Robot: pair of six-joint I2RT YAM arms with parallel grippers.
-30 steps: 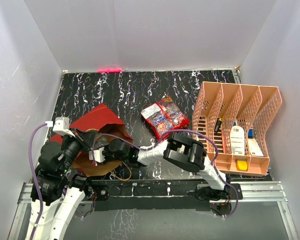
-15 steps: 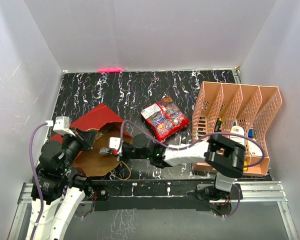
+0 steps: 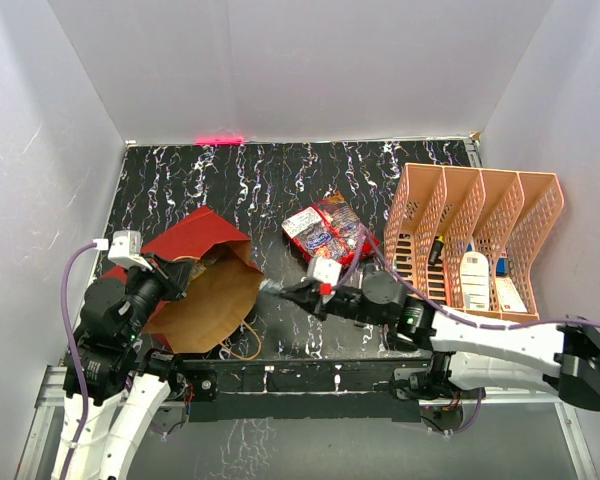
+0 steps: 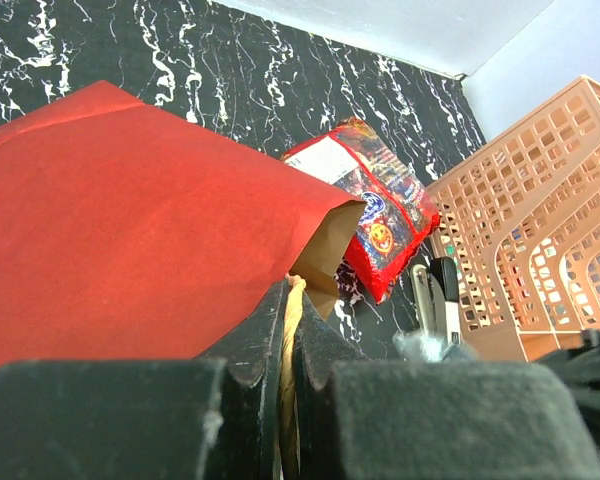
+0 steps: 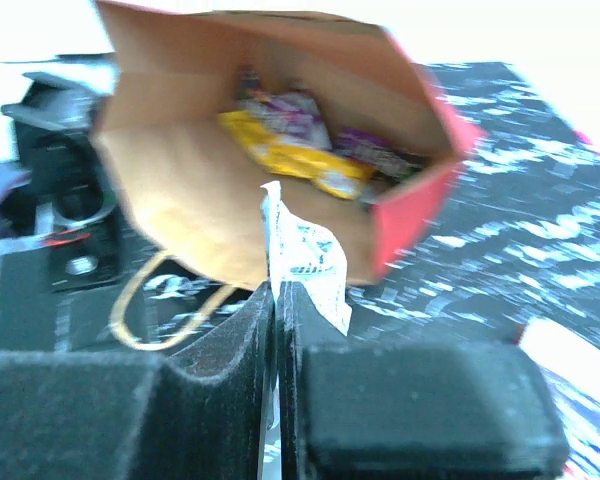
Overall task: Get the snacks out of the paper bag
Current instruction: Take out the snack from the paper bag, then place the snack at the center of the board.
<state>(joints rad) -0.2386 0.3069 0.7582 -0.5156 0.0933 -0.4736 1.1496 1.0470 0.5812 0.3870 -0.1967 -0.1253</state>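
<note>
– Top external, go. Where is the bag?
– Red paper bag (image 3: 195,238) lies on its side at the left of the table (image 3: 280,190), mouth facing right. At its rim, the left claw (image 3: 177,277) is pinched shut. Just outside the mouth, the right claw (image 3: 288,293) is closed on a silver packet (image 3: 267,287). Already out: red packets (image 3: 328,236), mid-table near the file rack (image 3: 480,215).
– Left wrist?
– Fingers (image 4: 250,350) clamped on the tan cord handle (image 4: 290,330), with the red bag wall just beyond.
– Right wrist?
– Blurred. Silver packet nipped by one edge, most of it standing free. Behind it the bag gapes, with a yellow packet (image 5: 295,165) and a purple packet (image 5: 375,150) deep inside.
– Risks?
– My reading: that edge grip is thin, so the foil could slip out on a fast swing. The cord hold is soft, and if it gives, the mouth may sag over the snacks inside. A deep reach could shove the bag along.
</note>
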